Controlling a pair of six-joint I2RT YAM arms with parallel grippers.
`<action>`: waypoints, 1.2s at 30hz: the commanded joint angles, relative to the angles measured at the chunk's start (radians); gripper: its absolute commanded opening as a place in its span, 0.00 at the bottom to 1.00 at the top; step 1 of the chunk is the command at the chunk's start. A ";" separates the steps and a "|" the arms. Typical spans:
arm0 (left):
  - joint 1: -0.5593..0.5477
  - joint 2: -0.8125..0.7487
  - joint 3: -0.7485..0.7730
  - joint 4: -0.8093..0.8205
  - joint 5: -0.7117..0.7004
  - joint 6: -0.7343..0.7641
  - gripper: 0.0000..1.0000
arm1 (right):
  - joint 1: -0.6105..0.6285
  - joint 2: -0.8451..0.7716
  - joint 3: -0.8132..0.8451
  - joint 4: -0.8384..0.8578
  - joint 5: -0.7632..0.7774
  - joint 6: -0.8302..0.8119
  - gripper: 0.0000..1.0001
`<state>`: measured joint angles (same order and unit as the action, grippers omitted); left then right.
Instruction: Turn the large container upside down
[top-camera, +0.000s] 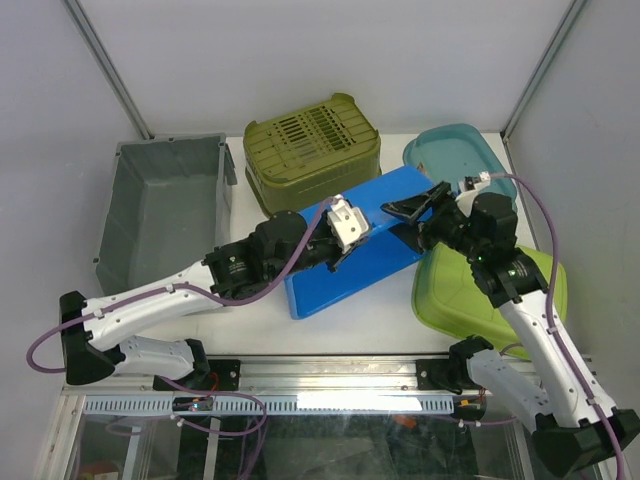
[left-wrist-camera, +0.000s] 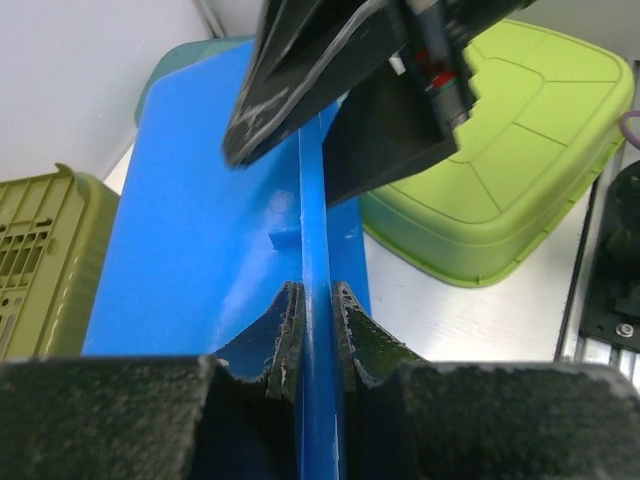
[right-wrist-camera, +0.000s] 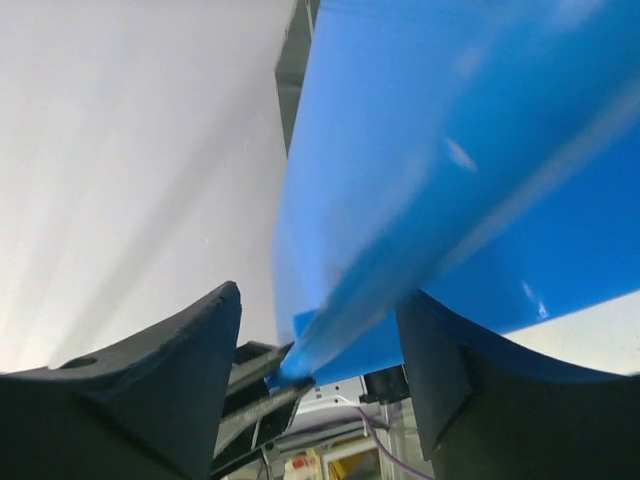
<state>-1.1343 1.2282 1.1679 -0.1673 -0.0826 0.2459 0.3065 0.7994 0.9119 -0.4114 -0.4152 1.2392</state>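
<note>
The blue container lies tilted at the table's middle, its rim raised between my grippers. My left gripper is shut on its thin rim; in the left wrist view both fingertips press the blue rim between them. My right gripper is open at the container's far right edge. In the right wrist view the blue container fills the upper right, and its rim runs between the spread fingers without touching either. The right gripper's black fingers straddle the same rim in the left wrist view.
A grey bin stands open at the left. An olive slotted basket sits upside down at the back. A teal container is at the back right. A light green container lies upside down under the right arm.
</note>
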 joint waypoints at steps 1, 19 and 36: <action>-0.059 0.001 0.048 0.141 0.018 0.032 0.00 | 0.081 0.025 0.012 0.065 0.077 -0.004 0.62; -0.099 -0.065 0.186 -0.023 -0.040 -0.098 0.99 | 0.126 -0.055 -0.289 0.520 -0.024 0.058 0.00; -0.098 -0.195 0.277 -0.070 -0.091 -0.209 0.99 | 0.309 0.160 -0.538 1.456 0.057 0.141 0.00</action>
<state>-1.2247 1.0180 1.4372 -0.2394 -0.1524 0.0620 0.6144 0.9550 0.4080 0.8104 -0.3786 1.4780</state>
